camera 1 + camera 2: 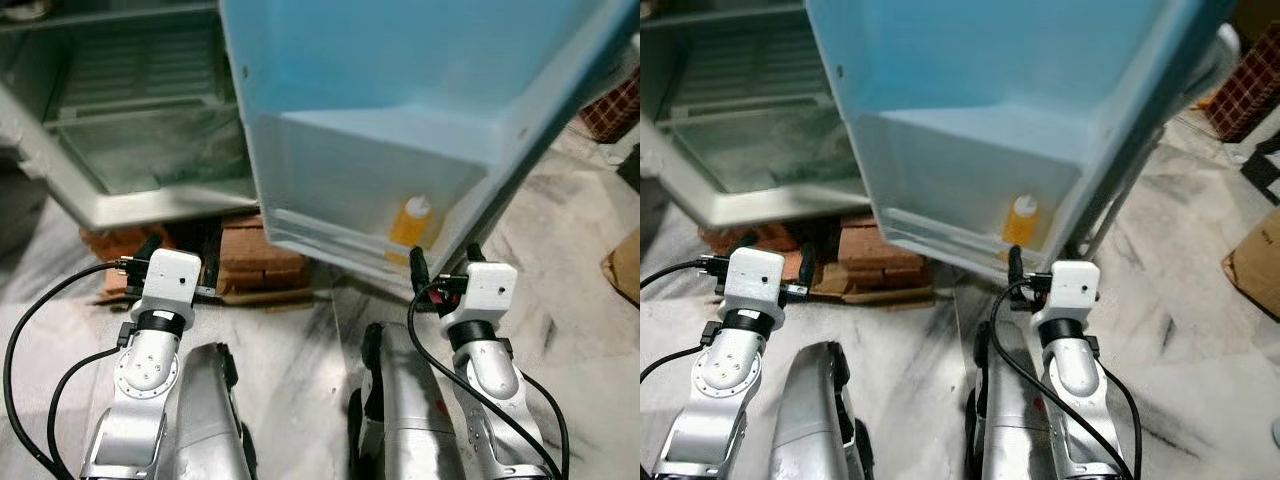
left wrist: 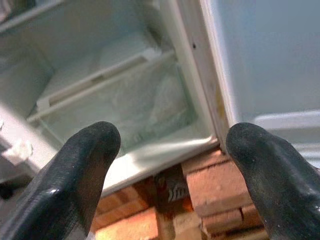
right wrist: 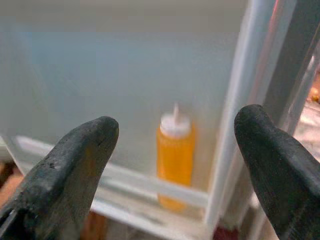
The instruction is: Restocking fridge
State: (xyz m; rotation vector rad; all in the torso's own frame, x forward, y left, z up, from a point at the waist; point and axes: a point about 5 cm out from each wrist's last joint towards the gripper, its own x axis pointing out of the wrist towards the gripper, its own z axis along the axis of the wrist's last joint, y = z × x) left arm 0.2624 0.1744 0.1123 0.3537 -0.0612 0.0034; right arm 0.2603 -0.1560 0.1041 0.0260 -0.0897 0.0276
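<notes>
The fridge (image 1: 150,130) stands open ahead on the left, its lower shelf and clear crisper drawer (image 2: 130,105) holding nothing I can make out. Its pale blue door (image 1: 400,90) swings out toward me on the right. An orange squeeze bottle (image 1: 413,222) with a white cap stands upright in the door's bottom shelf. My right gripper (image 1: 447,262) is open just short of that bottle (image 3: 175,155), nothing between its fingers. My left gripper (image 1: 175,250) is open too, low in front of the fridge's bottom edge, facing the crisper.
The fridge rests on red bricks (image 1: 250,260) on a marble floor. The open door's lower corner is just in front of my right gripper. A cardboard box (image 1: 625,265) and a dark red basket (image 1: 615,110) sit at the far right.
</notes>
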